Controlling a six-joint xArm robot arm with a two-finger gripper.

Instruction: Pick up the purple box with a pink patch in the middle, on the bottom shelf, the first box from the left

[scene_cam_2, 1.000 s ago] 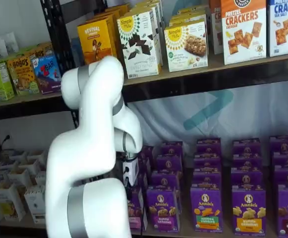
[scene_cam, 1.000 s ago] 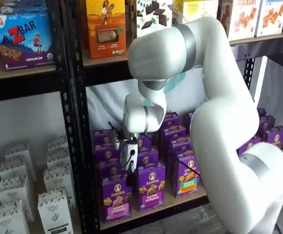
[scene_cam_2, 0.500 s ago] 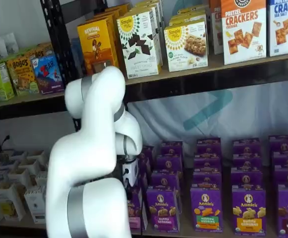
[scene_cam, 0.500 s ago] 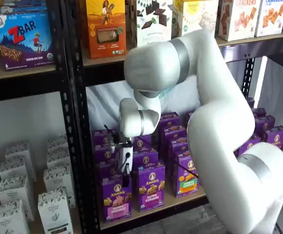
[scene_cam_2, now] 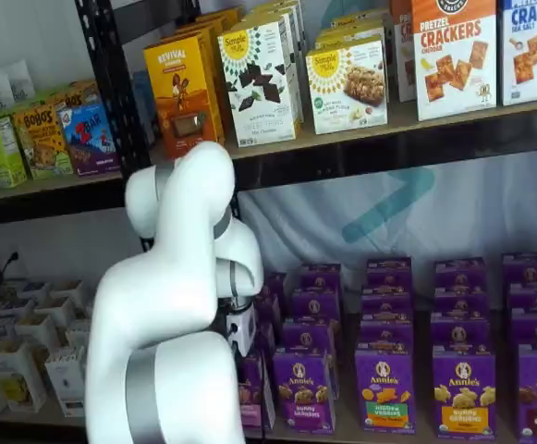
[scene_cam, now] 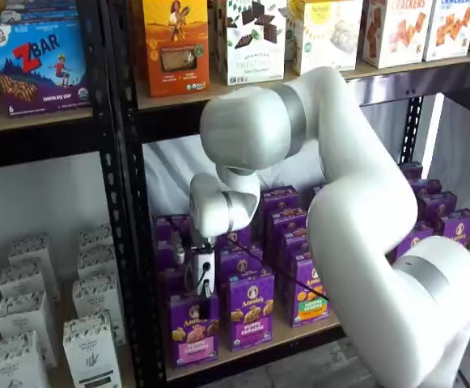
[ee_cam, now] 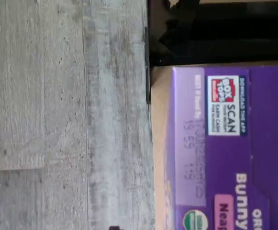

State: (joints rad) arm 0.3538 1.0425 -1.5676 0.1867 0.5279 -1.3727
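We see the white jointed arm (scene_cam: 332, 202) folded at centre frame, its wrist pointing down over the tall purple cardboard box with a pink panel (scene_cam: 192, 330), lower centre on the light-brown wooden bottom shelf (scene_cam: 299, 331). The white-bodied gripper (scene_cam: 204, 302) hangs just above the box's top; its jaws stand wide, holding nothing.

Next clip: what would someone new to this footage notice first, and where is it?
The big white robot arm fills the front of both shelf views, bent down toward rows of purple boxes on the light-brown wooden bottom shelf. Its white-bodied gripper hangs right over the tall purple box with a pink panel at the front of the row beside the black upright. In the wrist view, that box's purple top shows close beside grey plank flooring.
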